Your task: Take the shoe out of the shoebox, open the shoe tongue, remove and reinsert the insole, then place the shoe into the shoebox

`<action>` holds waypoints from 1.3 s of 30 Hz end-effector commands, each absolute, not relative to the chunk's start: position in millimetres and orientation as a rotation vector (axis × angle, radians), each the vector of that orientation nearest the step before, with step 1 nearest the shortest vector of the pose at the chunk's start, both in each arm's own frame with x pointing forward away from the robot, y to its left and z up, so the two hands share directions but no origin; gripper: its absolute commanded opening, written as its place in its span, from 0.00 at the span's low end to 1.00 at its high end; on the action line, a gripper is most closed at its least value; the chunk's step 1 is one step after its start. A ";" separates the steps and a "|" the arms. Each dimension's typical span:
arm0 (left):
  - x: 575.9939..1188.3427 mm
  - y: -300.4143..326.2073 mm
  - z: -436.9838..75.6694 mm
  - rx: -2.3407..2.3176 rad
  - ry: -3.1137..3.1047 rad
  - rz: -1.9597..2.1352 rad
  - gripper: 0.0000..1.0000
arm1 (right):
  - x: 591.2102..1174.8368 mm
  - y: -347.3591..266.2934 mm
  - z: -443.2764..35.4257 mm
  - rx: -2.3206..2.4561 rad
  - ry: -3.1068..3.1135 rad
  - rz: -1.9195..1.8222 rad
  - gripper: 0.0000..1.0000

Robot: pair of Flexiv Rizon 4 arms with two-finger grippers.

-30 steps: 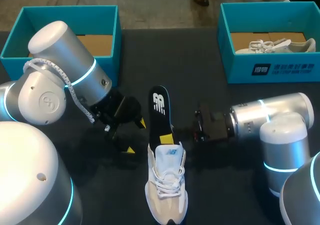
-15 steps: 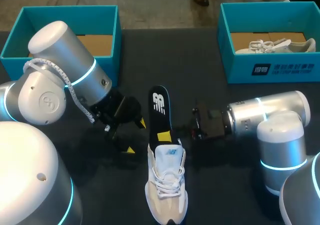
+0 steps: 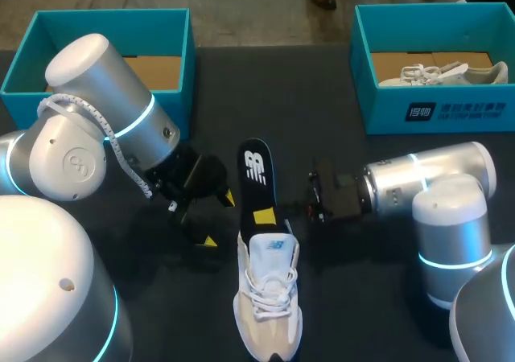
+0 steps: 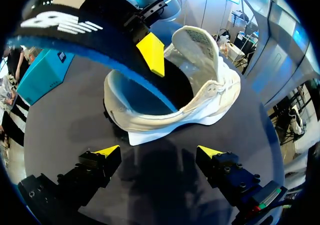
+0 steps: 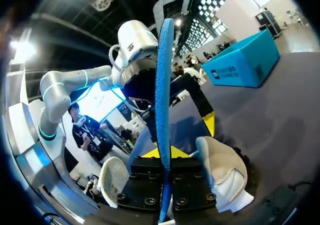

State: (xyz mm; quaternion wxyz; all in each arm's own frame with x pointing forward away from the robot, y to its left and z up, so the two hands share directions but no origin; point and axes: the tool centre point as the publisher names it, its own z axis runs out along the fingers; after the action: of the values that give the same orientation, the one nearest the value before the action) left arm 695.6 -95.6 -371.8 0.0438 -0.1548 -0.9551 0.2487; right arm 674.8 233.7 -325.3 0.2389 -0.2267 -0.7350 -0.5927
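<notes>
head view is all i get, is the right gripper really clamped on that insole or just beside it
Observer: Clamped. The right wrist view shows the insole edge-on between the fingers of the right gripper, one finger pressed on each face.
Operator: and the other arm, holding anything
Observer: No. In the left wrist view the left gripper is open with nothing between its tips; the shoe lies ahead of it, untouched.
Operator: is the insole clear of the shoe
Observer: Not fully. The left wrist view shows its lower end down inside the shoe's opening, behind the tongue, and its other end raised.
</notes>
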 end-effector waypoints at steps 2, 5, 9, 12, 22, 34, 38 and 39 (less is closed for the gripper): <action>695.3 -96.5 -372.4 -0.473 -2.922 0.757 1.00 | 670.3 231.4 -333.6 -0.645 -2.004 -1.587 0.00; 695.3 -96.5 -372.4 -0.473 -2.922 0.757 1.00 | 665.8 228.6 -338.0 -0.659 -1.997 -1.582 0.00; 695.3 -96.5 -372.4 -0.473 -2.922 0.757 1.00 | 658.8 226.3 -340.8 -0.671 -1.989 -1.575 0.00; 695.3 -96.5 -372.4 -0.473 -2.922 0.757 1.00 | 654.1 225.7 -341.2 -0.677 -1.985 -1.568 0.00; 695.3 -96.5 -372.4 -0.473 -2.922 0.757 1.00 | 645.8 229.0 -345.7 -0.682 -1.967 -1.545 0.00; 695.3 -96.5 -372.4 -0.473 -2.922 0.757 1.00 | 652.6 233.7 -332.9 -0.652 -1.987 -1.572 0.29; 695.3 -96.5 -372.4 -0.473 -2.922 0.757 1.00 | 654.4 235.5 -328.4 -0.645 -1.996 -1.583 0.30; 695.3 -96.5 -372.4 -0.473 -2.922 0.757 1.00 | 655.1 235.9 -327.4 -0.643 -1.998 -1.586 0.29</action>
State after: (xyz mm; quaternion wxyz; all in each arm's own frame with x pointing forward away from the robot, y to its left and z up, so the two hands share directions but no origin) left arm 695.6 -95.6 -371.8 0.0438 -0.1548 -0.9551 0.2487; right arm 655.7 234.0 -330.5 0.2553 -0.2347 -0.7334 -0.5847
